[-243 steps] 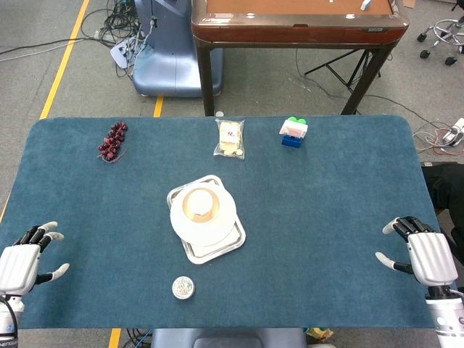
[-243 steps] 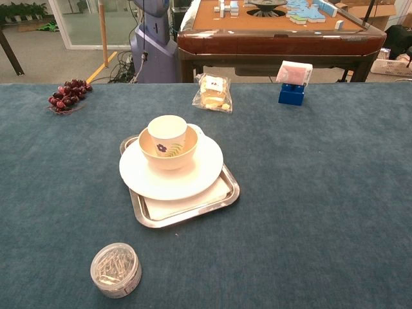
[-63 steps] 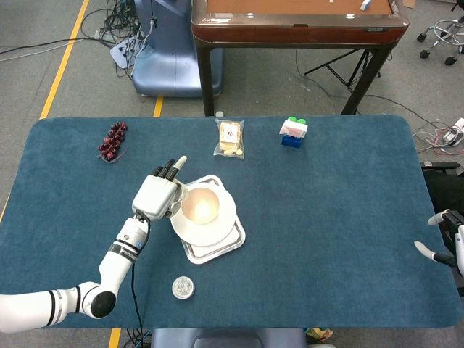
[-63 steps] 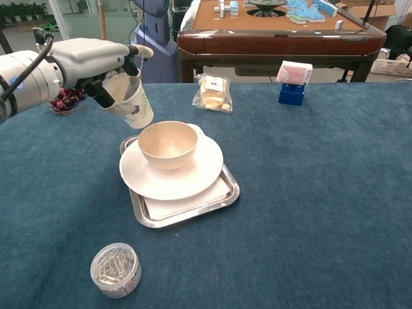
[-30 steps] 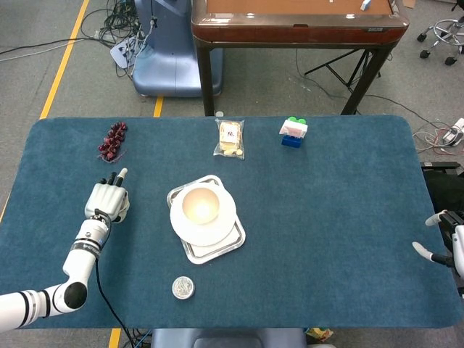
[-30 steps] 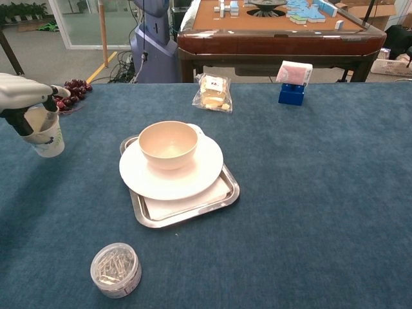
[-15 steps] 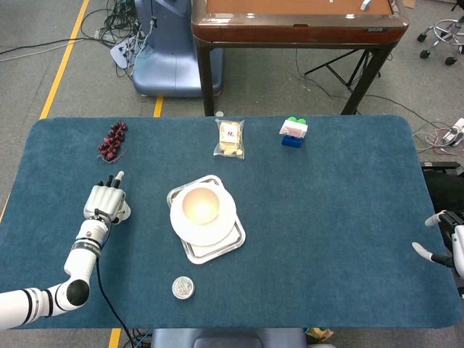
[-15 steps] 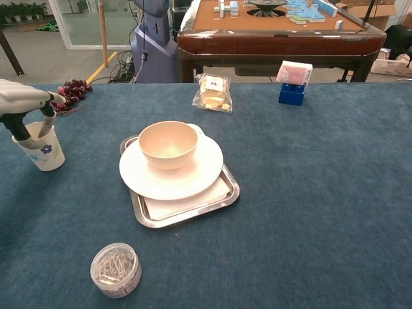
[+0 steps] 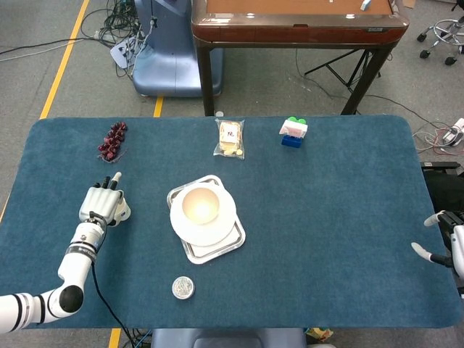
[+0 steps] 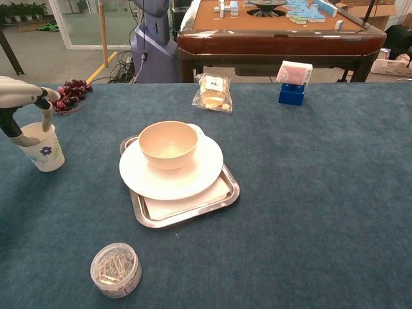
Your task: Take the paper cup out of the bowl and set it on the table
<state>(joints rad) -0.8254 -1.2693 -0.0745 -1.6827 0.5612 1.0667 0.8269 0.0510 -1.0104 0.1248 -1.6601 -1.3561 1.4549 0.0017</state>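
The white paper cup [image 10: 44, 154] with a blue flower print stands upright on the blue table, far left of the bowl. My left hand [image 10: 19, 103] is over it, with fingers still at its rim, one on either side of the wall. In the head view the left hand [image 9: 101, 203] covers most of the cup [image 9: 124, 212]. The beige bowl [image 10: 168, 144] sits empty on a white plate [image 10: 193, 177] on a metal tray [image 10: 219, 203]. My right hand [image 9: 455, 250] hovers above the table near its right edge, fingers spread and holding nothing.
A round clear container of paper clips [image 10: 116, 269] lies near the front edge. A bunch of grapes [image 10: 69, 94] lies just behind the cup. A snack bag [image 10: 213, 92] and a blue block with a pink top [image 10: 293, 82] sit along the far edge.
The left hand carried the cup from inside the bowl to the left and set it down on the table. Since half a second ago the hand has shifted slightly; the cup stays put.
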